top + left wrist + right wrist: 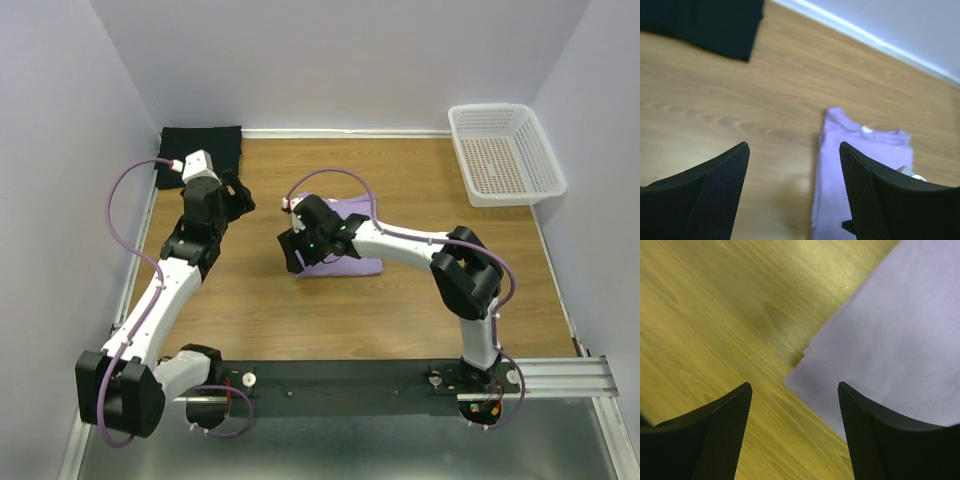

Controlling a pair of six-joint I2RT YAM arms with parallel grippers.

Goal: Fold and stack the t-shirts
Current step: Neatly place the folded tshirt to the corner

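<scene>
A folded lavender t-shirt (pixel 358 266) lies flat in the middle of the wooden table. My right gripper (pixel 293 250) hovers over its near-left corner, open and holding nothing. In the right wrist view the shirt's corner (pixel 900 330) lies between and beyond the spread fingertips of that gripper (pixel 794 390). The black t-shirt (pixel 205 150) lies flat in the far left corner. My left gripper (pixel 238 196) hangs open between the two shirts. The left wrist view has the lavender shirt (pixel 860 165) under the right finger of the left gripper (pixel 794 150), and the black shirt (pixel 705 25) sits further off.
A white perforated basket (pixel 505 152) stands at the far right corner. White walls close the table in on the left, back and right. A black rail with both arm bases runs along the near edge.
</scene>
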